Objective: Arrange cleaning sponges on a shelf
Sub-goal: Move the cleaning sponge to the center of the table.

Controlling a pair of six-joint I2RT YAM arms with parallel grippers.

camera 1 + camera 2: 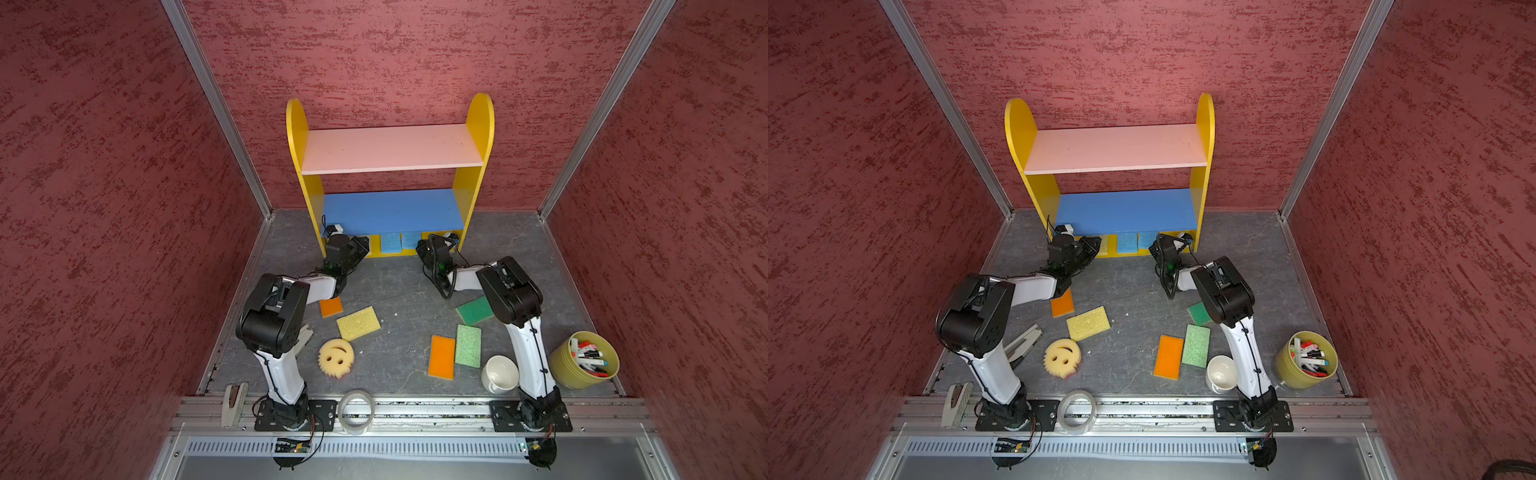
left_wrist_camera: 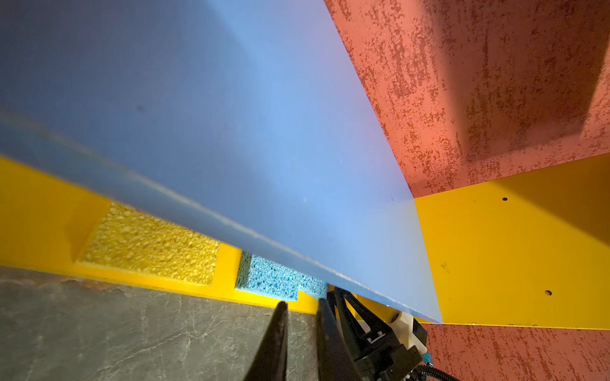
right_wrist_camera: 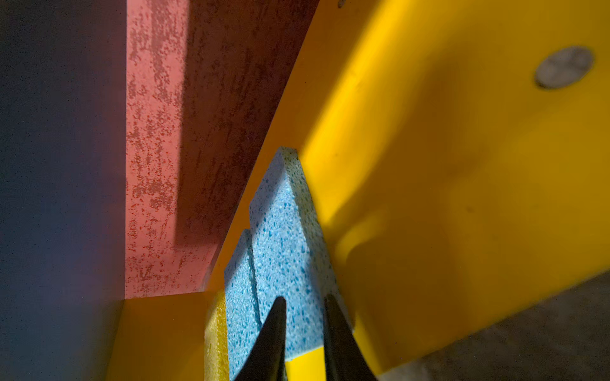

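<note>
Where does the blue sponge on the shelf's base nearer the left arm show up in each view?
Top view: blue sponge on the shelf's yellow base, under the blue board's front edge.
Top view: blue sponge, same spot.
Left wrist: blue sponge past the left hand, between yellow sponge and second blue sponge.
Right wrist: blue sponge, partly behind the second blue sponge.
Shared landmark: the yellow base.

We see the blue sponges (image 3: 287, 237) as coarse, open-pored foam, and the shelf (image 2: 511, 250) as smooth, faintly glossy painted board. The walls (image 1: 415, 54) look rough and matt, the floor (image 1: 395, 286) like veined grey stone.
</note>
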